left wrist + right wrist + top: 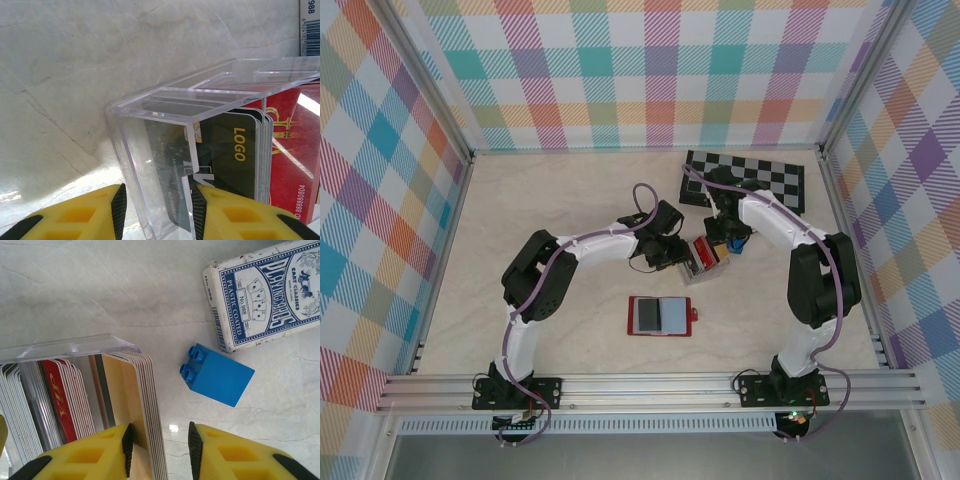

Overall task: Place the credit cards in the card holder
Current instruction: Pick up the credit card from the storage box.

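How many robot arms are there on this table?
2. The left arm rises near-left, the right arm near-right; left gripper and right gripper meet at the clear card box.

The left gripper's point(157, 212) yellow fingers point(75, 217) straddle the near end of a clear acrylic card box point(145, 145); whether they touch it is unclear. Inside the box stand a dark "LOGO" card point(230, 150) and red cards point(295, 150). Beyond the box, a barcoded packet corner point(310, 27) lies on the pale table point(60, 75).

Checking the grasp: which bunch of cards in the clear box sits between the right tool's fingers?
The tan-faced bunch, at the clear box's end nearest the blue brick. The red cards and white cards stand deeper in, outside the right tool.
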Controlling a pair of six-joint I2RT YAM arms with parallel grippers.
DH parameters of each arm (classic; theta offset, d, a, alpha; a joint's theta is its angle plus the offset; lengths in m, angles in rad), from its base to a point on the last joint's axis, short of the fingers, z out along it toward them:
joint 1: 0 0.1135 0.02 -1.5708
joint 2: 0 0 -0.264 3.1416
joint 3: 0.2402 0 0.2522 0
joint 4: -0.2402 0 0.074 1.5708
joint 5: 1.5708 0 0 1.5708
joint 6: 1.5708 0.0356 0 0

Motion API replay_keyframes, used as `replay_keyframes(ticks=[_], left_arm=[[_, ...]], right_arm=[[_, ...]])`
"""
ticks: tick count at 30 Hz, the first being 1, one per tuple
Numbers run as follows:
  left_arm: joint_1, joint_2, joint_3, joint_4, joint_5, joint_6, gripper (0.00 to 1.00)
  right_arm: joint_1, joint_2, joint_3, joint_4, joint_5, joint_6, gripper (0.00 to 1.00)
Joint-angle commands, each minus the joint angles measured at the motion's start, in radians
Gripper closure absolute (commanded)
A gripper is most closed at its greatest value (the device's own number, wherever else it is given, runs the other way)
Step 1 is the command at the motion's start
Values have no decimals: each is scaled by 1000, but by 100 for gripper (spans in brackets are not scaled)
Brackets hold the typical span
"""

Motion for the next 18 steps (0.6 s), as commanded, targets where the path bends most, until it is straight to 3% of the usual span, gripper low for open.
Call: replay_keyframes(ticks=[1,8,18], left_arm=[[8,11,-8,-76,-20,16,60],[9,13,-11,-75,-14,15,60],[8,11,-12,-73,-15,14,60]], right_arm=[[6,-29,14,-12,-14,-6,67],[5,-38,16,-12,-28,-5,81],[6,-71,20,-24,-14,0,87]])
